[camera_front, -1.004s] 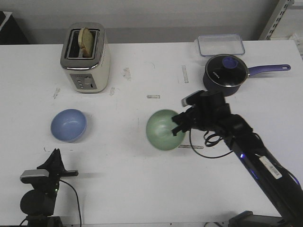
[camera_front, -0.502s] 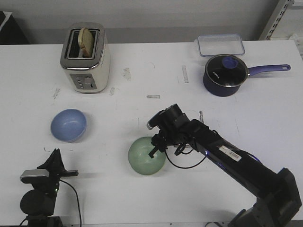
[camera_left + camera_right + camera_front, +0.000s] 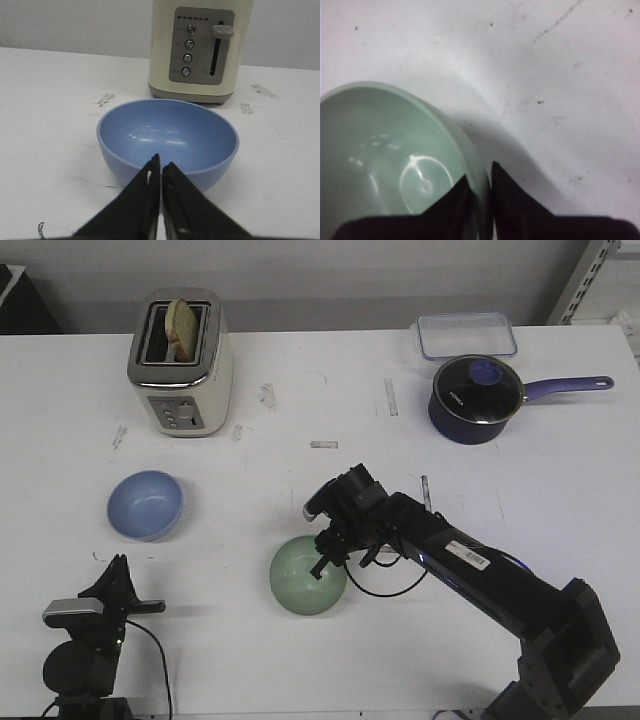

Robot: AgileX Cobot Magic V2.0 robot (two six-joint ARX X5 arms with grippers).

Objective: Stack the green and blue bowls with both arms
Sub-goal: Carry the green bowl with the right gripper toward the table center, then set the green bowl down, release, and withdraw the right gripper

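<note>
I am seeing my right arm's fingers [image 3: 479,200] pinching the rim of the green bowl [image 3: 307,577], one finger inside the wall and one outside, with the thin mint edge running up between them. The bowl is smooth and matte, pale mint, with soft light glints on its inner floor. From the front it is sitting on the white counter [image 3: 300,390] well apart from the toaster [image 3: 181,362], toward the robot and to the right of it, with the right arm [image 3: 470,570] reaching across from the right to its rim and a black cable looping beside the wrist.

My left arm's fingers [image 3: 160,172] are pressed together tip to tip, gripping nothing. They are pointing at the near wall of the blue bowl [image 3: 167,140], and I cannot tell from the wrist view whether the tips are touching it. This bowl is a light periwinkle blue, round and smooth, standing upright and empty, with faint highlights inside. It is lying between those fingers and the toaster, whose cream front panel with knobs and a lever is facing the left wrist camera. From the front, the blue bowl [image 3: 146,504] is sitting near the toaster on the robot's side, and the green bowl is well apart from it on the right.

A slice of bread [image 3: 181,328] is standing in the toaster's slot. Far to the toaster's right are resting a dark lidded saucepan [image 3: 478,396] with a purple handle and, just behind it, a clear container [image 3: 467,334].
</note>
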